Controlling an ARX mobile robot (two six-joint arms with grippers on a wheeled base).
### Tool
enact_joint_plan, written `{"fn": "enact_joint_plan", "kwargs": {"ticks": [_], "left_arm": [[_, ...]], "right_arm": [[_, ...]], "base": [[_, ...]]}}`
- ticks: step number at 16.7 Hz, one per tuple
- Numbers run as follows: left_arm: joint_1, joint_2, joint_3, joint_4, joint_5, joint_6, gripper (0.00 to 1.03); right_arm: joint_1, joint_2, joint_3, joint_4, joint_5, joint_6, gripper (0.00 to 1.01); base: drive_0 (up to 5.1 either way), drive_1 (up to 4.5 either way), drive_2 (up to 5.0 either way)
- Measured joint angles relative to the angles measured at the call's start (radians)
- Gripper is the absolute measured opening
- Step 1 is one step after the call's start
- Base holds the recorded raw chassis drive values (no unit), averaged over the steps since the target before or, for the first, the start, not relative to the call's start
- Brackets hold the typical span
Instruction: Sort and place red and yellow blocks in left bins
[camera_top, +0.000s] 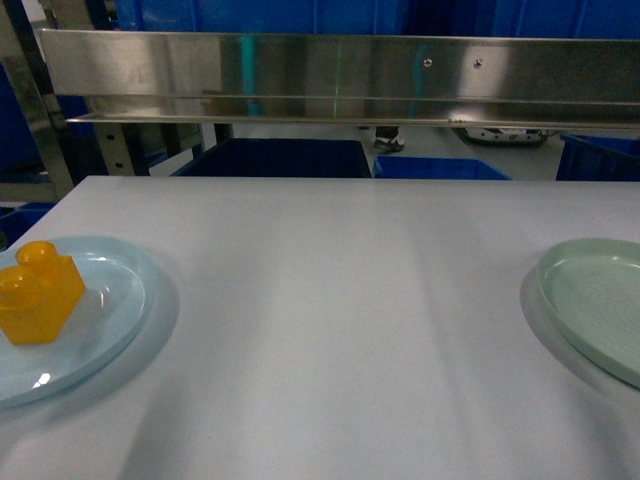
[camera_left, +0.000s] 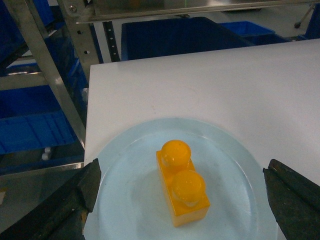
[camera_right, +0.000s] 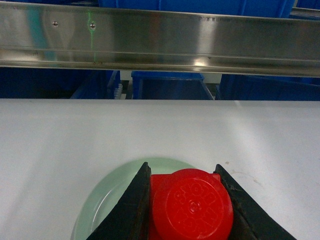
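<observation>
— Where's the translucent orange-yellow plastic brick (camera_left: 182, 182)?

— Upright on a shallow round plate, two round studs on top, one behind the other.

— And the solid red block (camera_right: 192, 205)?

— Its round embossed stud faces the right wrist camera, and black fingers press it on both sides.

— The bins?

— Large deep blue plastic crates (camera_top: 275, 158) sit beyond the table's far edge.
</observation>
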Motion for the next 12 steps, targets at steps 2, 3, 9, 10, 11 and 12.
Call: {"fn": "enact_joint_plan", "kwargs": {"ticks": [2, 3, 9, 10, 11, 12], "left_arm": [[0.000, 0.000, 0.000, 0.000, 0.000, 0.000, 0.98], [0.000, 0.000, 0.000, 0.000, 0.000, 0.000, 0.98], [0.000, 0.082, 0.103, -0.086, 0.030, 0.034, 0.98], [-0.001, 0.129, 0.171, -0.129, 0.032, 0.037, 0.98], [0.000, 0.178, 0.229, -0.153, 0.030, 0.032, 0.98], [0.000, 0.228, 0.283, -0.185, 0.012, 0.015, 0.98]], "right_arm": [[0.000, 0.000, 0.000, 0.000, 0.000, 0.000, 0.28], [0.000, 0.000, 0.000, 0.000, 0.000, 0.000, 0.28], [0.000, 0.000, 0.000, 0.000, 0.000, 0.000, 0.28], [0.000, 0.000, 0.000, 0.000, 0.000, 0.000, 0.28], [0.000, 0.000, 0.000, 0.000, 0.000, 0.000, 0.28], [0.000, 0.000, 0.000, 0.000, 0.000, 0.000, 0.28]], "base": [[0.0, 0.00, 0.0], [0.0, 0.00, 0.0], [0.0, 0.00, 0.0], [0.0, 0.00, 0.0], [0.0, 0.00, 0.0], [0.0, 0.00, 0.0]]}}
